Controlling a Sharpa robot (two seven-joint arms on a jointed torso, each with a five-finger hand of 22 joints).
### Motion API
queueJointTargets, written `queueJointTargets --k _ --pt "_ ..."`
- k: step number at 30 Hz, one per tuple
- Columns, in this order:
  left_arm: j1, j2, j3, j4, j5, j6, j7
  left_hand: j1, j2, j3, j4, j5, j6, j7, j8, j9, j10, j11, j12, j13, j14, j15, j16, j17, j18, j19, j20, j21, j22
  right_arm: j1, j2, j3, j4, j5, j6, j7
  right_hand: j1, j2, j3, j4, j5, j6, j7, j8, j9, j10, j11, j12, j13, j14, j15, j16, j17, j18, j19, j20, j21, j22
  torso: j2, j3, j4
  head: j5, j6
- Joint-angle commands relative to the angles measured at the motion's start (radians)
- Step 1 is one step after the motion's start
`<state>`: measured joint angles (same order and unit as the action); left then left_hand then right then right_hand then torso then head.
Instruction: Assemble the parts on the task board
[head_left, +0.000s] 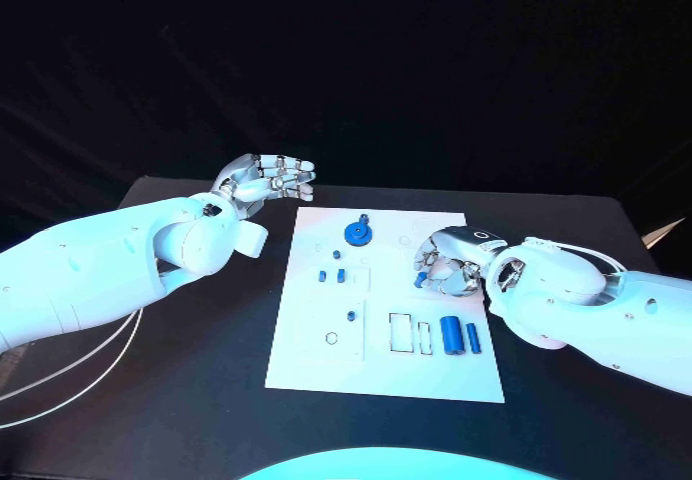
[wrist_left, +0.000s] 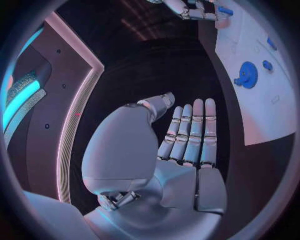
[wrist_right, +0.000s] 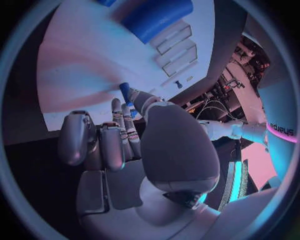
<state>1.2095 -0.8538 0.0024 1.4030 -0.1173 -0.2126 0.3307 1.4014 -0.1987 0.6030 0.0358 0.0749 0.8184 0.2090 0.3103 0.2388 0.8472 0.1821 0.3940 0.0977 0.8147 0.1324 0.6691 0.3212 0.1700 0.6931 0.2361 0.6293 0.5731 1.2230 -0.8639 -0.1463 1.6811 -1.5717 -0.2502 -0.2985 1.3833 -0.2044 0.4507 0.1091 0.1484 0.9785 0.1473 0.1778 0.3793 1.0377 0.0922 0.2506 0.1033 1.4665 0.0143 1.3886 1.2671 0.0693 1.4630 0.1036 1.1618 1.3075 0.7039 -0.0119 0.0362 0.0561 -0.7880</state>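
Note:
The white task board (head_left: 387, 372) lies in the middle of the black table. On it are a blue gear (head_left: 358, 233), four small blue pegs (head_left: 330, 276) and two blue cylinders (head_left: 462, 335). My right hand (head_left: 450, 262) hovers over the board's right edge and pinches a small blue peg (head_left: 421, 281) between thumb and fingers; the right wrist view shows that peg (wrist_right: 125, 92) close above the board (wrist_right: 81, 65). My left hand (head_left: 267, 180) is raised off the board's far left corner, fingers straight and holding nothing. The left wrist view shows the gear (wrist_left: 248, 75) beside this hand (wrist_left: 187, 145).
Two rectangular slots (head_left: 411, 334) are cut in the board left of the cylinders, with small holes (head_left: 333, 338) further left. White cables (head_left: 72, 385) trail over the table's left side. The bare black table (head_left: 173, 420) surrounds the board.

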Motion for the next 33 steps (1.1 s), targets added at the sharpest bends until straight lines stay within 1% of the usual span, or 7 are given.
queueJointTargets --k 1,7,18,22,24,26,33 --pt "0.001 0.001 0.001 0.002 0.004 0.011 0.007 0.0 0.007 -0.004 -0.002 0.003 -0.006 0.028 0.004 -0.001 0.005 0.002 -0.004 -0.001 0.008 0.001 -0.003 -0.001 0.01 0.007 0.0 -0.006 -0.001 -0.001 0.003 0.0 0.001 -0.009 0.011 0.0 -0.01 -0.01 0.024 0.004 -0.006 0.016 -0.003 0.007 -0.001 0.026 -0.006 0.001 -0.004 0.04 -0.012 -0.002 -0.001 0.005 0.011 -0.004 0.013 0.081 0.0 0.0001 -0.0011 0.001 -0.001" --pt "0.001 0.001 0.001 0.002 0.004 0.012 0.006 0.0 0.007 -0.004 -0.002 0.003 -0.006 0.028 0.004 -0.001 0.005 0.002 -0.004 -0.001 0.008 0.001 -0.003 -0.001 0.01 0.007 0.0 -0.006 -0.001 -0.002 0.004 -0.001 0.0 -0.008 0.015 -0.001 -0.019 -0.018 0.048 0.007 -0.008 0.029 -0.006 0.008 0.0 0.052 -0.01 -0.005 -0.009 0.041 -0.016 -0.001 -0.001 0.001 0.016 -0.007 0.03 0.089 0.0 -0.0001 -0.0002 0.0 -0.003" --pt "0.001 0.001 0.001 0.001 0.004 0.014 0.005 0.001 0.008 -0.006 -0.002 0.003 -0.005 0.027 0.006 -0.001 0.006 0.002 -0.004 -0.003 0.01 0.001 -0.007 -0.002 0.01 0.01 0.0 -0.011 -0.005 -0.004 0.009 -0.001 -0.004 -0.006 0.021 -0.003 -0.019 -0.016 0.077 0.004 -0.006 0.046 -0.009 0.014 0.004 0.072 -0.013 -0.015 -0.013 0.042 -0.019 0.001 -0.001 -0.002 0.021 -0.01 0.047 0.098 0.0 -0.0011 0.0003 -0.003 -0.006" --pt "0.001 0.0 0.001 0.001 0.004 0.014 0.004 0.001 0.009 -0.006 -0.002 0.003 -0.004 0.027 0.007 -0.001 0.006 0.002 -0.004 -0.004 0.011 0.001 -0.007 -0.002 0.01 0.011 0.0 -0.012 -0.005 -0.005 0.011 -0.002 -0.004 -0.003 0.004 -0.003 -0.015 -0.007 0.101 -0.004 -0.004 0.067 -0.015 0.024 0.01 0.1 -0.02 -0.02 -0.014 0.043 -0.024 0.003 0.001 -0.006 0.026 -0.015 0.068 0.11 0.0 -0.001 0.0003 -0.003 -0.006" --pt "0.001 0.0 0.001 0.001 0.004 0.014 0.004 0.001 0.009 -0.006 -0.002 0.003 -0.004 0.027 0.007 -0.001 0.006 0.002 -0.004 -0.004 0.011 0.001 -0.007 -0.002 0.01 0.011 0.0 -0.012 -0.005 -0.006 0.011 -0.002 -0.004 -0.003 -0.005 -0.006 -0.009 0.008 0.125 -0.012 -0.041 0.084 -0.023 0.034 0.017 0.124 -0.026 -0.025 -0.014 0.044 -0.032 0.005 0.002 -0.009 0.032 -0.019 0.088 0.12 0.0 -0.0009 0.0004 -0.003 -0.007" --pt "0.001 0.0 0.001 0.002 0.004 0.014 0.004 0.001 0.009 -0.006 -0.002 0.003 -0.004 0.027 0.007 -0.001 0.006 0.002 -0.004 -0.004 0.011 0.001 -0.007 -0.002 0.01 0.011 0.0 -0.012 -0.005 -0.006 0.012 -0.002 -0.006 -0.006 -0.013 -0.011 -0.007 0.031 0.148 -0.024 -0.048 0.11 -0.033 0.054 0.033 0.158 -0.037 -0.03 -0.01 0.047 -0.039 0.011 0.01 -0.014 0.039 -0.026 0.118 0.135 0.0 -0.001 0.0004 -0.003 -0.007" --pt "0.001 0.0 0.001 0.002 0.004 0.014 0.003 0.001 0.009 -0.006 -0.002 0.003 -0.004 0.027 0.007 -0.001 0.006 0.002 -0.004 -0.004 0.011 0.001 -0.007 -0.002 0.01 0.011 0.0 -0.012 -0.005 -0.007 0.013 -0.002 -0.009 -0.027 -0.03 -0.02 -0.015 0.046 0.156 -0.037 -0.05 0.115 -0.039 0.073 0.053 0.183 -0.044 -0.042 -0.009 0.047 -0.044 0.012 0.009 -0.015 0.04 -0.032 0.123 0.139 -0.001 -0.0015 -0.0008 -0.004 -0.007"
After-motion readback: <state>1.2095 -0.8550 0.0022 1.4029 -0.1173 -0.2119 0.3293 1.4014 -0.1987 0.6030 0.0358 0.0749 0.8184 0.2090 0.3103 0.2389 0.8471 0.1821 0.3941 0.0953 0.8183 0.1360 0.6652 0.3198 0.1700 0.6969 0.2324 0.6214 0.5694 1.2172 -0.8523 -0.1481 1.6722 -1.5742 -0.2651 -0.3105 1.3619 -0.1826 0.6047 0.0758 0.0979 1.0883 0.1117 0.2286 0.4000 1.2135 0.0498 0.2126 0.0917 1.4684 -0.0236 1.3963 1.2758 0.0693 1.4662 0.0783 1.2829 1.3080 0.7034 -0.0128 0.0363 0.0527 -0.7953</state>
